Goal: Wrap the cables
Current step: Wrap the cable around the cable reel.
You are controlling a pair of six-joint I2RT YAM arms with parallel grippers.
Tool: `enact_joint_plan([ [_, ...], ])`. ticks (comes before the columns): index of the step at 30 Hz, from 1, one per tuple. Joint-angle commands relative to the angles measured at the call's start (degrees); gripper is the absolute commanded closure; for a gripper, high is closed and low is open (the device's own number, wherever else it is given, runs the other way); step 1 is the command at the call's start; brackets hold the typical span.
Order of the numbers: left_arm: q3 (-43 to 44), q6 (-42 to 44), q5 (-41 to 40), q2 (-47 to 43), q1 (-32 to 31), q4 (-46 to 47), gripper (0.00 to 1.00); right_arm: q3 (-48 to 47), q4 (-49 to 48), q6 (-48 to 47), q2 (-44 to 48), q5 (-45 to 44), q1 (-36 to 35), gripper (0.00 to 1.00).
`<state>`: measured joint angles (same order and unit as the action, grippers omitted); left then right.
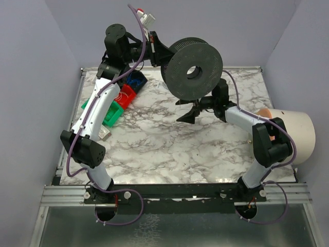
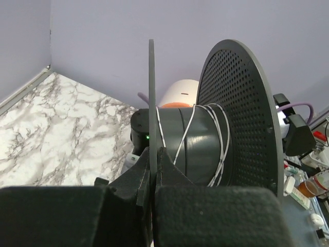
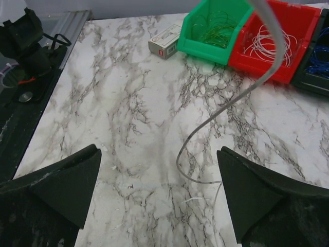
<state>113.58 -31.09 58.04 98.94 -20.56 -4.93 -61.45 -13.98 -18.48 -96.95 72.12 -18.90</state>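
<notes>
Left gripper [image 2: 152, 158] clamps black spool [image 2: 241, 113]; pale cable [image 2: 225, 139] seemingly wound loosely.

The top camera looks down on the whole bench [image 1: 169, 149] from high up at its near edge. The left wrist one sits right against the spool [image 2: 241, 113], looking sideways. The right wrist one looks down at the green bin [image 3: 205, 46], which the top one sees too.

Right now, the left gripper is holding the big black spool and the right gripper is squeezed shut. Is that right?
Not quite. The left gripper does hold the big black spool, pinching one of its flanges. But the right gripper is open, not squeezed shut. The right wrist view shows its two fingers spread wide apart above the marble table.
</notes>
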Motion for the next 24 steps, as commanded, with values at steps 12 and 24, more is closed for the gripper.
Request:
enact_joint_plan([
  [12,-3.70,-10.16,4.01,-2.96,-1.15,12.03,1.00,5.23,-64.24,56.90,-13.18,-1.40,-3.62,0.12],
  [24,-4.52,-10.15,3.99,-3.44,-1.10,12.38,1.00,7.88,-68.45,68.64,-11.83,-13.18,-4.00,0.99],
])
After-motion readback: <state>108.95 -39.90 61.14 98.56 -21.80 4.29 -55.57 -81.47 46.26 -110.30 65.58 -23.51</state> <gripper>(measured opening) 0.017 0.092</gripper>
